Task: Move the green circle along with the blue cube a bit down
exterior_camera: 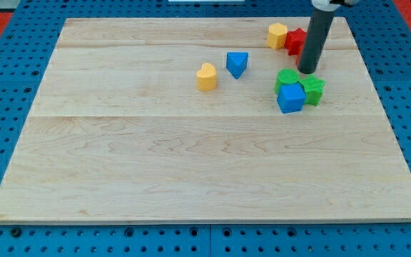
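Nearest the camera was bare wooden board [191,171], with nothing on its lower half; it lay on a blue perforated table [6,86]. All the blocks sat in the upper part of the view.

Going from the view's left, I saw a yellow heart-shaped block [206,76] first, standing apart from the others. Just to its right and slightly higher was a blue triangular block [237,64], close to the heart but not touching it.

Further right came the cluster I cared about. The green circle [287,77] sat just above the blue cube [290,98], the two pressed together, and a second green block [312,90] of unclear shape touched the cube on its right side.

Above that cluster, near the board's top edge, a yellow hexagonal block [277,35] stood beside a red block [295,41], the red one partly hidden behind my rod.

I had no gripper to open or close, only the dark rod, which held nothing. My tip [307,71] rested on the board just to the upper right of the green circle, above the second green block and below the red one.
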